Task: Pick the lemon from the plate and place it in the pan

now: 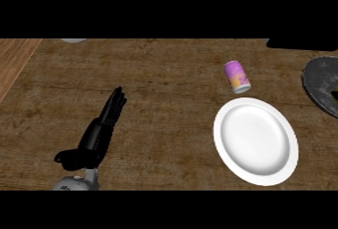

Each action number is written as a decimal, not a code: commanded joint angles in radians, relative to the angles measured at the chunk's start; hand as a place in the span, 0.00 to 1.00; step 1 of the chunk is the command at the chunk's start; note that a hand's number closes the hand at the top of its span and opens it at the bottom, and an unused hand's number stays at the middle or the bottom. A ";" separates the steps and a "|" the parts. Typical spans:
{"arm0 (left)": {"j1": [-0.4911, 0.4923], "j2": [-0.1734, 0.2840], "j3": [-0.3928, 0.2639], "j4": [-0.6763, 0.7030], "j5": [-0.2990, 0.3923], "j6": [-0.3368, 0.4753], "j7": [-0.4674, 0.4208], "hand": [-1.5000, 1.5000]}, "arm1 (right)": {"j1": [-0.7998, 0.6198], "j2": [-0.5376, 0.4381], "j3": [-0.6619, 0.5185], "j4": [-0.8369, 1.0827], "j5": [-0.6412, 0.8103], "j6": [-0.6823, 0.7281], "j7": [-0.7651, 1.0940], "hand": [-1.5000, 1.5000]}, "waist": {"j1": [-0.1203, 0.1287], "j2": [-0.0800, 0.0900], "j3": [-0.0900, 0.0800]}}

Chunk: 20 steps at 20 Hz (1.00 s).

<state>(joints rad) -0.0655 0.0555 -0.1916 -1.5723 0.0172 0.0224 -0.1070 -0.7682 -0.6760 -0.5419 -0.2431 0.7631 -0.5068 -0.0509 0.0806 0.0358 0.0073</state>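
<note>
Brown, mottled counter (165, 89) fills the frame, with a paler wooden strip at the upper left edge. At the right of centre lies a white plate (255, 141), its long axis running from upper left to lower right; its surface shows bare white. Just above the plate a pink and yellow can (237, 76) lies on its side, its long axis near upright in the frame and tilted slightly, the silver end toward the plate. At the right edge a dark grey pan (318, 85) shows in part. A sliver of the lemon can be seen in the pan. At the lower left the left hand (99, 134) rests with fingers straight and together, pointing toward the upper right, holding nothing.
</note>
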 commanded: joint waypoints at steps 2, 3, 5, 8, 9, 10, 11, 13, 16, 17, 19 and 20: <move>-0.026 0.003 0.020 0.017 0.007 -0.003 -0.006 0.50 | -0.045 -0.029 -0.039 0.071 -0.052 0.197 -0.035 0.00 | 0.004 0.006 0.003; -0.012 -0.017 -0.018 -0.001 -0.016 0.010 0.004 0.50 | -0.061 -0.025 -0.035 0.073 -0.049 0.201 -0.038 0.00 | 0.006 0.001 0.002; -0.027 -0.004 0.004 -0.018 0.011 -0.006 0.023 0.50 | -0.063 0.006 -0.038 0.067 -0.048 0.143 -0.053 0.00 | 0.021 0.006 0.003; -0.012 0.008 0.016 -0.013 0.023 -0.020 0.007 0.50 | -0.050 0.017 -0.133 0.013 -0.147 0.084 -0.183 0.00 | 0.004 0.002 0.005; -0.034 -0.021 -0.008 -0.005 -0.008 0.014 0.030 0.50 | -0.047 0.021 -0.147 0.008 -0.162 0.082 -0.216 0.00 | -0.006 0.002 0.005; 0.022 -0.002 0.003 -0.009 0.000 0.003 -0.003 0.50 | -0.030 -0.004 -0.182 -0.002 -0.198 0.100 -0.260 0.00 | -0.005 -0.001 0.005; -0.022 0.008 0.022 -0.016 0.001 0.009 0.032 0.50 | -0.015 0.024 -0.207 -0.006 -0.225 0.072 -0.296 0.00 | -0.021 -0.006 0.004; 0.022 0.004 0.005 -0.010 -0.003 0.000 -0.009 0.50 | -0.035 -0.006 -0.244 0.003 -0.264 0.119 -0.301 0.00 | -0.010 -0.004 0.003; -0.005 -0.001 0.017 0.011 -0.004 0.008 0.011 0.50 | -0.018 -0.055 -0.295 0.019 -0.321 0.208 -0.330 0.00 | -0.033 -0.011 0.000; 0.015 -0.003 0.019 0.045 -0.006 0.004 -0.032 0.50 | -0.005 -0.040 -0.312 0.024 -0.345 0.232 -0.358 0.00 | -0.039 -0.012 -0.001; 0.007 -0.012 0.007 -0.009 0.003 0.007 0.018 0.50 | 0.018 -0.098 -0.347 0.030 -0.385 0.324 -0.377 0.00 | -0.043 -0.017 0.000; 0.038 -0.010 0.000 -0.024 0.000 0.009 0.021 0.50 | 0.018 -0.091 -0.348 0.040 -0.392 0.360 -0.385 0.00 | -0.037 -0.018 0.000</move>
<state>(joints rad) -0.0579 0.0489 -0.1818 -1.5712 0.0157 0.0305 -0.0973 -0.7713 -0.7353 -0.8404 -0.2186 0.4329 -0.2562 -0.3902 0.0481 0.0240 0.0078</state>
